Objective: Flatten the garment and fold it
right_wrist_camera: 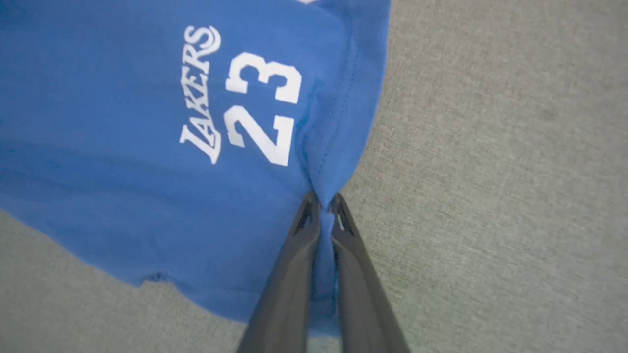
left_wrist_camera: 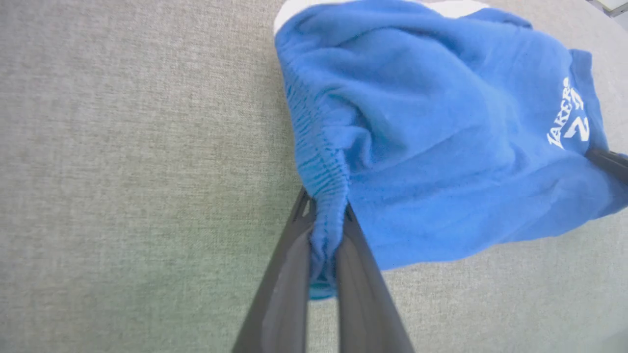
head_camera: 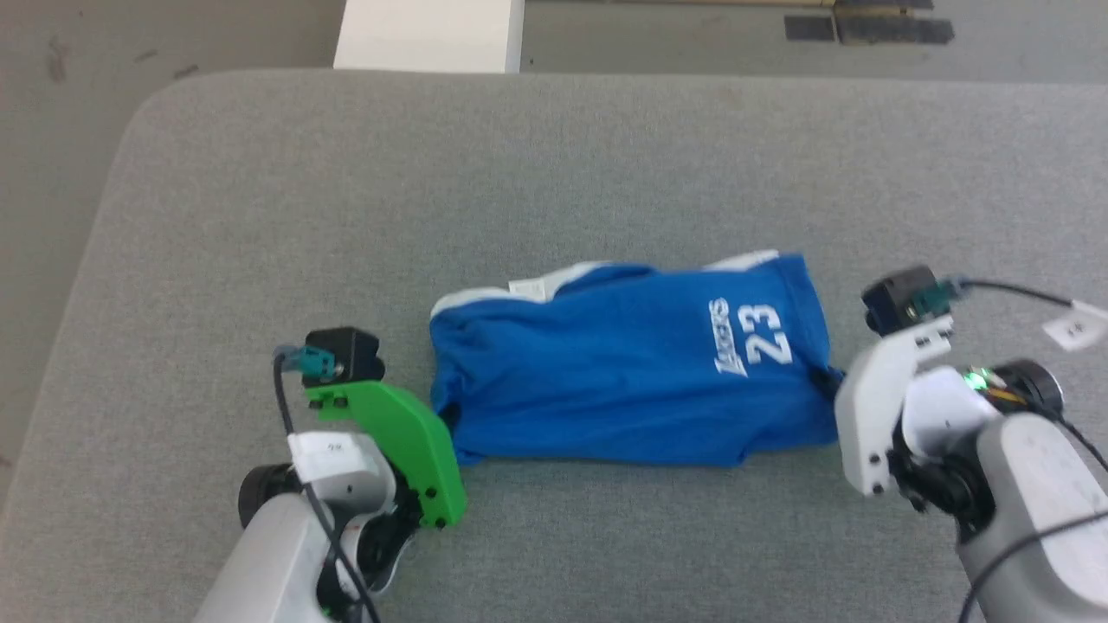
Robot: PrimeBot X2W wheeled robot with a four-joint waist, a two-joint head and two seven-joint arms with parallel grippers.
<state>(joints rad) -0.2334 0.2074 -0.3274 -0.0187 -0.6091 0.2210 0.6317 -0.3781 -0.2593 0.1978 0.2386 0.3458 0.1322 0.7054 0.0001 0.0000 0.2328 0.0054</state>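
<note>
The royal blue garment (head_camera: 623, 368) lies stretched across the grey table, white "LAKERS 23" print facing up near its right end, white trim along its far edge. My left gripper (head_camera: 446, 424) is shut on the ribbed left end of the garment (left_wrist_camera: 417, 137), blue cloth bunched between its fingers (left_wrist_camera: 289, 274). At the opposite end my right gripper (head_camera: 835, 376) is shut on the hemmed edge of the garment (right_wrist_camera: 122, 162), right beside the print, with cloth pinched between its fingers (right_wrist_camera: 294, 264). In the left wrist view the right gripper's dark finger (left_wrist_camera: 608, 162) shows at the far end.
The grey fabric-covered table (head_camera: 346, 190) spreads wide around the garment, with a rounded corner at the far left. Beyond its far edge stands a white block (head_camera: 428, 35) on the floor. Cables run from both wrist cameras.
</note>
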